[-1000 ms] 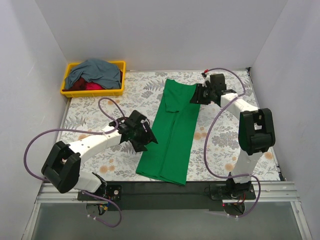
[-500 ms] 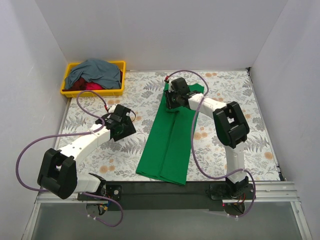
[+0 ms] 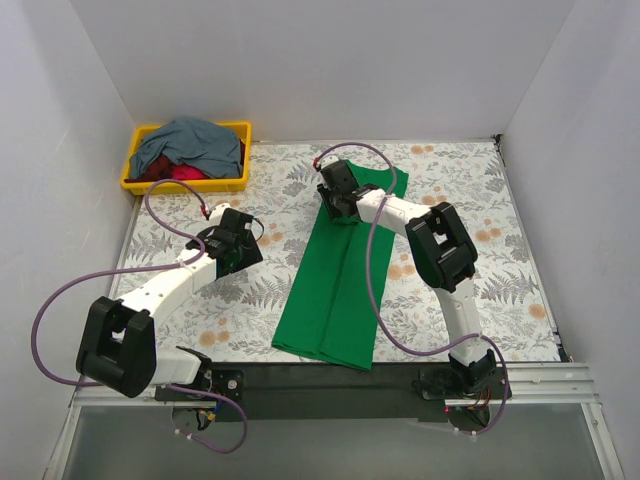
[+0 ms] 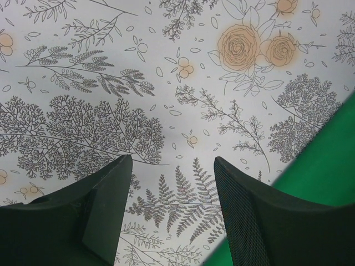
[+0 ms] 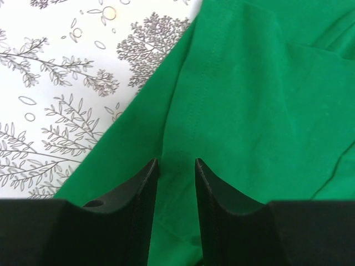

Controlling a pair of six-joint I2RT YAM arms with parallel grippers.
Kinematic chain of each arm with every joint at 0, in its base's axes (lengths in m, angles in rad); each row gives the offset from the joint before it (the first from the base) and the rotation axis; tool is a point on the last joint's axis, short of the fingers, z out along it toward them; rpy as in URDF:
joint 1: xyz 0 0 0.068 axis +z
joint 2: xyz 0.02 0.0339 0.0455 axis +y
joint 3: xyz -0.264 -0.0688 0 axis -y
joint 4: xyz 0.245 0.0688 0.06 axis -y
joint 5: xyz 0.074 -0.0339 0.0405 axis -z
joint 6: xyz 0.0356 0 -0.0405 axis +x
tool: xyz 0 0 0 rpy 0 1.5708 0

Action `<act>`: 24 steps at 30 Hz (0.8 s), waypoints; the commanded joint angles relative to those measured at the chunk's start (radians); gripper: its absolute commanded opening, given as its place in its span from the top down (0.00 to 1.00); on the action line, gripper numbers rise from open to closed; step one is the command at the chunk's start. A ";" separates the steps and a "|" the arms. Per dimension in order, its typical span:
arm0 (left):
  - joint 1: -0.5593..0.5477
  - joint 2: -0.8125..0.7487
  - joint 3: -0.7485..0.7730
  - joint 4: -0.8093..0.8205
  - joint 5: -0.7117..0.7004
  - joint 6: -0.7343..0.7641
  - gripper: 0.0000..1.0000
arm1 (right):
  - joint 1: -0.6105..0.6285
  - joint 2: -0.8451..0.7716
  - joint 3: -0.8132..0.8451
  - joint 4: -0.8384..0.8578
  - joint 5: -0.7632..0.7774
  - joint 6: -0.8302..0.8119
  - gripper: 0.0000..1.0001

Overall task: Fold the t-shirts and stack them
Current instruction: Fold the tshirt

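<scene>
Step in hand: folding the bright green soft cloth t-shirt [image 3: 345,280], which already lies as a long narrow strip running near to far on the flower-printed table cover [image 3: 500,290]. The crosswise folds are not yet made, by my reading.

Right gripper [image 3: 335,200]: low over the far-left corner of the green strip. Its wrist view [image 5: 176,162] shows the fingers only a narrow slit apart above a crease. I cannot tell whether they pinch cloth.

Left gripper [image 3: 236,245]: spread wide and empty over bare table cover, left of the strip. Its wrist view [image 4: 172,160] catches only a green edge at lower right.

Waiting shirts: the slate grey-blue cloth t-shirt [image 3: 190,143] and the red cloth t-shirt [image 3: 185,172] lie bunched in the yellow plastic bin [image 3: 180,186] at the far left (both still unfolded).

Next move: likely a brief pinch by the right gripper alone, near the strip's left edge, while the left arm stays still.

Change from a second ago: the right gripper has crossed from the far-right side of the shirt to its far-left corner, and the left gripper has backed away from the shirt's left edge.
</scene>
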 commanded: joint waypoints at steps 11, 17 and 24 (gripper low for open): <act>0.013 -0.020 -0.009 0.031 0.003 0.023 0.41 | 0.047 -0.056 -0.028 -0.011 -0.004 -0.067 0.62; 0.016 -0.019 -0.012 0.031 0.003 0.023 0.41 | 0.047 -0.058 -0.052 -0.016 0.017 -0.064 0.64; 0.018 -0.010 -0.010 0.032 0.010 0.026 0.41 | 0.052 -0.094 -0.103 -0.016 0.046 -0.061 0.64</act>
